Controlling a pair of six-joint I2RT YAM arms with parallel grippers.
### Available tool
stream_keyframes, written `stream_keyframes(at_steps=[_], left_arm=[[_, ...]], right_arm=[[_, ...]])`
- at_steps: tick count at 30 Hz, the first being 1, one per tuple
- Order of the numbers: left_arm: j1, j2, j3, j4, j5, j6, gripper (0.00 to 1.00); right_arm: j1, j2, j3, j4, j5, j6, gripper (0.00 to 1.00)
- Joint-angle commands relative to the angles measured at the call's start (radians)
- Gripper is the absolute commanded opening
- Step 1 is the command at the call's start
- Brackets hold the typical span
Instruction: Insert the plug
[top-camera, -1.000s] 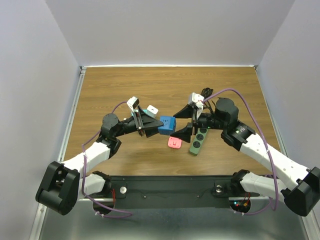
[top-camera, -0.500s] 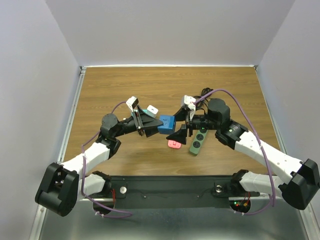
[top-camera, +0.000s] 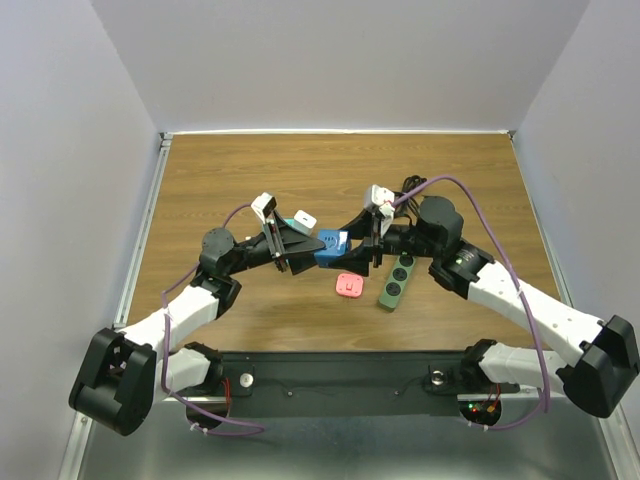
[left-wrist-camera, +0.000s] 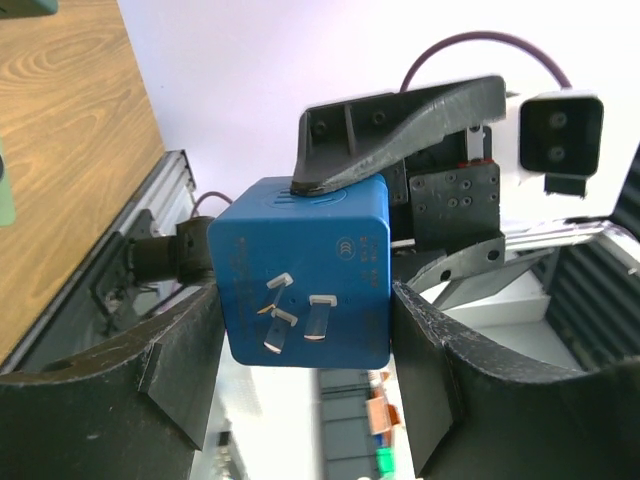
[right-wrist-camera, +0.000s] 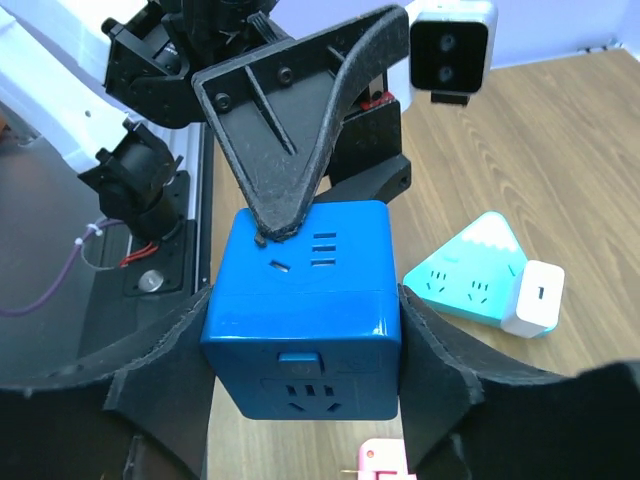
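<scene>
Blue pronged cube between black fingers

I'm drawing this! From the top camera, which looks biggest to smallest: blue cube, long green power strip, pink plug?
1. long dark green power strip: biggest, though only just.
2. blue plastic cube socket: partly hidden, so nearly a tie with the strip.
3. small flat pink plug: clearly smallest.

The top camera looks down from above and behind onto the whole table. The wrist cameras face each other at very close range, level with the blue cube, which all three views share.
</scene>
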Motion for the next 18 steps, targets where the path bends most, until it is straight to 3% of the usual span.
stream_keyframes(at_steps=[1,3,5,6,7,9,12,15,16,17,18], left_arm=[[-0.008,-0.036,0.034,0.104,0.004,0.008,0.00],[-0.008,-0.035,0.034,0.118,-0.002,0.005,0.02],[-0.008,-0.029,0.033,0.134,-0.005,0.005,0.15],[-0.008,-0.024,0.030,0.144,-0.007,0.005,0.31],[-0.008,-0.022,0.027,0.144,-0.010,0.010,0.40],[0.001,-0.019,0.017,0.135,-0.015,0.030,0.53],[0.073,-0.035,0.005,0.027,-0.031,0.149,0.62],[0.176,-0.070,0.045,-0.224,-0.082,0.402,0.69],[0.193,-0.076,0.104,-0.407,-0.138,0.474,0.70],[0.211,-0.076,0.135,-0.494,-0.213,0.611,0.71],[0.219,-0.069,0.184,-0.619,-0.249,0.658,0.71]], right_arm=[[0.011,0.017,0.004,0.088,-0.011,0.050,0.43],[0.009,0.029,0.006,0.088,-0.011,0.061,0.33],[0.009,0.047,0.006,0.088,-0.017,0.073,0.23],[0.011,0.057,0.004,0.088,-0.017,0.080,0.06],[0.011,0.058,0.003,0.088,-0.011,0.084,0.00],[0.009,0.058,0.004,0.084,0.018,0.101,0.00],[0.009,0.046,0.029,0.022,0.146,0.089,0.00],[0.009,0.058,0.081,-0.079,0.258,0.054,0.00],[0.011,0.067,0.096,-0.104,0.278,0.050,0.00],[0.011,0.099,0.134,-0.148,0.280,0.046,0.00],[0.009,0.116,0.151,-0.168,0.276,0.044,0.00]])
